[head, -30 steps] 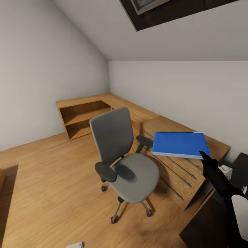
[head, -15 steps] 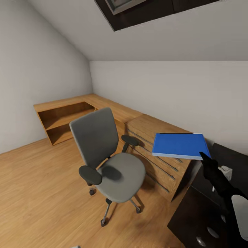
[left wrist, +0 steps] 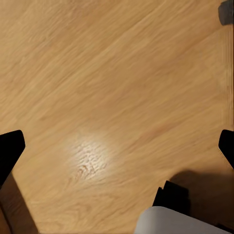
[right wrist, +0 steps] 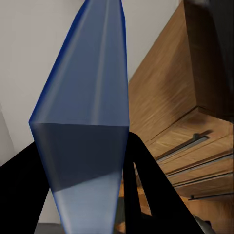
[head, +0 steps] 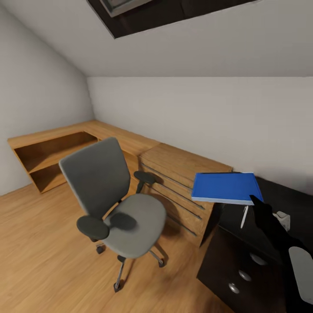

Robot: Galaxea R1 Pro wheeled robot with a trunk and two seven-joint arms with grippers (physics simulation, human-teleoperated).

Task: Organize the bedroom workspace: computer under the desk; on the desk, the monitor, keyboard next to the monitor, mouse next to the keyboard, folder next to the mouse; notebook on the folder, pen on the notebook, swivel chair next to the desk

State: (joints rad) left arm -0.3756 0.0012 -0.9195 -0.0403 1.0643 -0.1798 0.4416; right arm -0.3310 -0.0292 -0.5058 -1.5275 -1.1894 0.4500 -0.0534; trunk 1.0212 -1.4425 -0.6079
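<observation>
Above desk (head: 278, 195), right-arm jaws around folder (head: 226, 187)

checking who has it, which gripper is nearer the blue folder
Right. The right gripper is clamped on the folder, holding it in the air; the left gripper hangs open over bare floor.

Picked out a light wood plank floor (head: 43, 243) running wall to wall, with a bright glare patch on the boards in the left wrist view. Found the swivel chair (head: 113, 200) standing on it on its castors, just beside a low oak drawer unit (head: 182, 182). Tracked an oak shelf unit (head: 48, 152) along the far wall, joined to those drawers at the corner. Caught the black desk (head: 234, 265) just off the oak unit's end, 3 silver knobs showing. Spotted 1 thin white pen (head: 244, 216) on its top, plus a small pale item (head: 282, 219), too blurred to name.
</observation>
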